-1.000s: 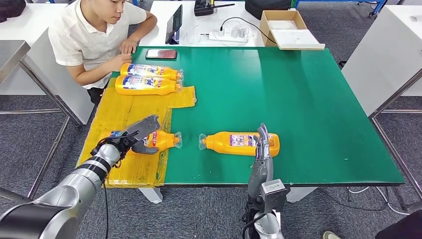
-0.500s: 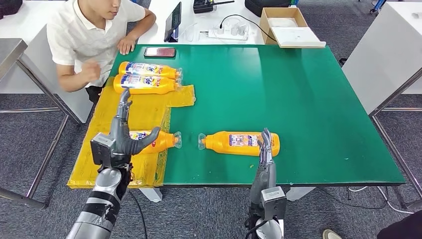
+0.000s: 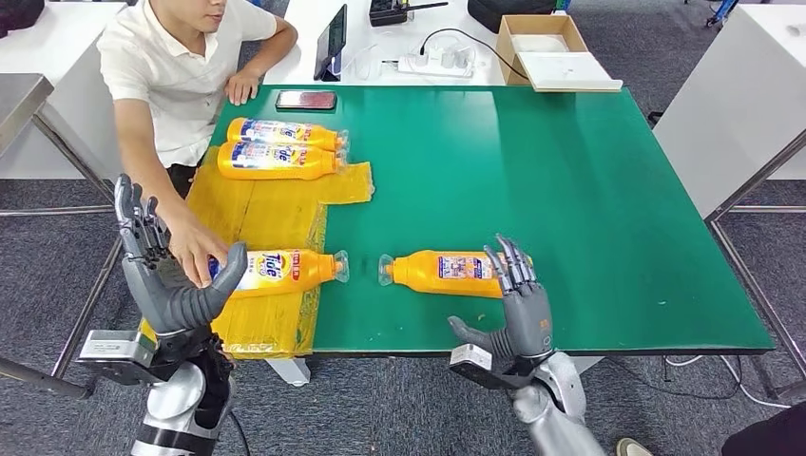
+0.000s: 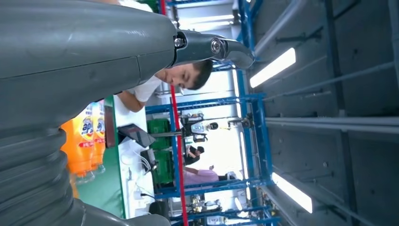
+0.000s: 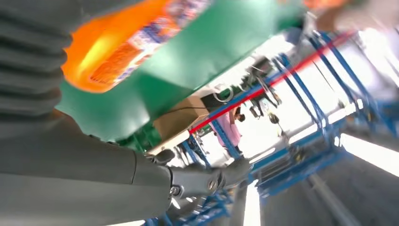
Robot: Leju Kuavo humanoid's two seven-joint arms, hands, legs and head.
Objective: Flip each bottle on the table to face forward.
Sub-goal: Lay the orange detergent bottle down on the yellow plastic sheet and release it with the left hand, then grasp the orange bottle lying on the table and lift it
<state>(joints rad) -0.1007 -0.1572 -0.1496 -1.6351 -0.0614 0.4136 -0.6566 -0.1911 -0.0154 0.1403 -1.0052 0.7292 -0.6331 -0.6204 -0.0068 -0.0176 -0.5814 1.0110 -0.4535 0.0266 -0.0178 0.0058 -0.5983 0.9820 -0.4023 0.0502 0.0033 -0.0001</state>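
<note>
Green table (image 3: 589, 190) in a workshop, yellow plastic sheet (image 3: 266, 214) spread over its left part, a phone at its far-left edge, white desks beyond with a tablet (image 3: 332, 43), a power strip (image 3: 438, 65) and a cardboard box (image 3: 544, 52)

Four orange Tide bottles lying flat, caps to the right except the near-right one's, which points left: far pair (image 3: 281, 148) touching side by side at the far left on the sheet; near-left bottle (image 3: 276, 271) at the sheet's near edge, front label up; near-right bottle (image 3: 454, 273) on bare green near the front edge, small back label up, so probably the one left to flip

Person's hand (image 3: 197, 249) resting on the base end of the near-left bottle

Left hand (image 3: 162, 275) raised off the table's near-left corner, fingers spread, palm toward the bottle, holding nothing. Right hand (image 3: 518, 299) upright just in front of the near-right bottle's base end, fingers apart and released, nothing grasped; touching the bottle or just short of it, cannot tell

Judging by look: full liquid bottles, fairly heavy, stiff enough yet slightly squeezable, glossy and slippery, flattish so inclined to rest on a broad face. Best taken across the wide middle of the body, thumb on one face and fingers on the other, then rolled about the long axis; neck and clear cap (image 3: 385, 269) too thin and slick for a sure hold
</note>
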